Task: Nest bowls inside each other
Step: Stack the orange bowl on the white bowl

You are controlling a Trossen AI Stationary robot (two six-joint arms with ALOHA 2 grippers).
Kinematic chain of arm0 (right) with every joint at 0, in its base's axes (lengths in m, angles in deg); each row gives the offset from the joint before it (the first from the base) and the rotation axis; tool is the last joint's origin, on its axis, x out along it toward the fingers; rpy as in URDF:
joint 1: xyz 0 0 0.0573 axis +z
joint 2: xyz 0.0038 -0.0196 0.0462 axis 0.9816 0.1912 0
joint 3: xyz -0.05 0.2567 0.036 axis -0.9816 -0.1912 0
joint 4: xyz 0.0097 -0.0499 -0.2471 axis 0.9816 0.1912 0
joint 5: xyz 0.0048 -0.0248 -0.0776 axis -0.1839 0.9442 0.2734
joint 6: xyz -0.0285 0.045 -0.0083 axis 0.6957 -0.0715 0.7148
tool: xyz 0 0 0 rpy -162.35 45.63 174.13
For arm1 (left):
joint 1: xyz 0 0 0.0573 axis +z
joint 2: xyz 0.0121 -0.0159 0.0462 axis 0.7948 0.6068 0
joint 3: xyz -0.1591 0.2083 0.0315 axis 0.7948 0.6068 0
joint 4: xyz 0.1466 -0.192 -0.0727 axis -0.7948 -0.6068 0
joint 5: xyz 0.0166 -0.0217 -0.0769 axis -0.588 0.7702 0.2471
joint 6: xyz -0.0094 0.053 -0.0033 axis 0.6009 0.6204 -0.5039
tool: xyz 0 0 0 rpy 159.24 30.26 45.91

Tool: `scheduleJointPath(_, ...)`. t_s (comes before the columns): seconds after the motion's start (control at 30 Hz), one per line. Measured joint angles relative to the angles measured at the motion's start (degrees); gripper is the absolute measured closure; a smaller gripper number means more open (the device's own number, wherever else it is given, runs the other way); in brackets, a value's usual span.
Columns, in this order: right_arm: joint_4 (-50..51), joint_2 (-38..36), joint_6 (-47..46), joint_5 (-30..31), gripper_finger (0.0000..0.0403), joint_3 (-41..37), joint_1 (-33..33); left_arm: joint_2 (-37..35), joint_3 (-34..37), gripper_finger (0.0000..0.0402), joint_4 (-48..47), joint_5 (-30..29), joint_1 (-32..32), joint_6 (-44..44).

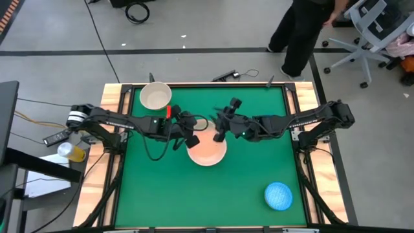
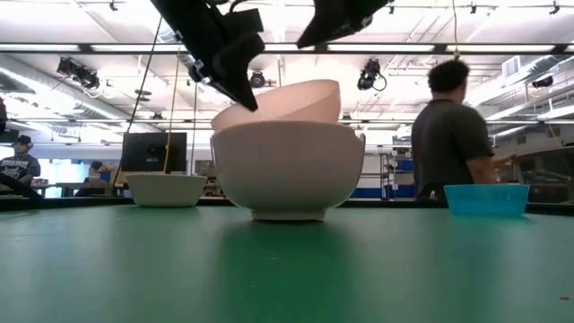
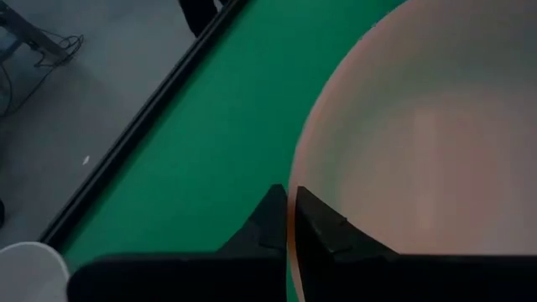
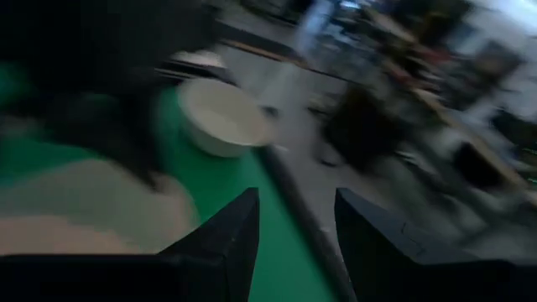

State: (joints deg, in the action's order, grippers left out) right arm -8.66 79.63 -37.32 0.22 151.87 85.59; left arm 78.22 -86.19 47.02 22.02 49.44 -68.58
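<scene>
A large white bowl stands at the table's middle. A tan-orange bowl sits tilted in it, and my left gripper is shut on its left rim. My right gripper hangs open just above the tan-orange bowl's far right side and touches nothing; its fingers have nothing between them. A cream bowl rests on its base at the far left. A speckled blue bowl rests at the near right. My left gripper pinches the tan-orange bowl's rim on its left side, with one finger inside the bowl and one outside. The fingers slant down from the table's left. The bowl is tilted, its lower part inside the white bowl.
Wooden rails frame the green mat. A person stands beyond the far right corner by an office chair. Cables and a yellow cup lie off the table's left edge. Bare mat lies near the front edge.
</scene>
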Motion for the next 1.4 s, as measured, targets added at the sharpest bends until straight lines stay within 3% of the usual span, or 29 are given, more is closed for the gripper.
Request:
scheduleJointPath(0.07,0.06,0.40,-0.23,-2.88,0.0241,-0.01,0.62,0.24,0.00,0.0390,1.09,0.03,0.15,0.45)
scheduleJointPath(0.23,1.11,1.33,-0.90,-3.28,0.0241,-0.04,1.16,0.44,0.00,0.0390,3.18,-0.24,0.15,0.78)
scheduleJointPath(0.5,10.18,1.46,-8.10,-6.55,0.0241,-0.04,-1.50,0.44,0.00,0.0390,3.97,-0.24,-0.25,0.77)
scheduleJointPath(0.67,15.44,1.46,-12.95,-13.77,0.0241,-0.04,-4.00,0.44,0.02,0.0390,4.15,-0.20,-0.26,0.79)
scheduleJointPath(0.87,18.38,1.46,-14.56,-14.13,0.0246,-0.04,-5.76,0.44,0.02,0.0390,6.10,1.71,-0.17,0.69)
scheduleJointPath(1.0,19.40,1.44,-14.61,-15.82,0.0280,-0.04,-6.25,0.44,0.02,0.0390,6.68,1.99,-0.12,0.68)
scheduleJointPath(1.2,20.32,1.44,-14.87,-17.30,0.0386,-0.04,-6.43,0.44,0.02,0.0382,7.34,2.88,-0.24,1.74)
scheduleJointPath(1.4,20.68,1.46,-20.83,-19.98,0.0386,-0.10,-6.53,-0.60,-1.97,0.0315,4.73,3.27,-0.90,4.78)
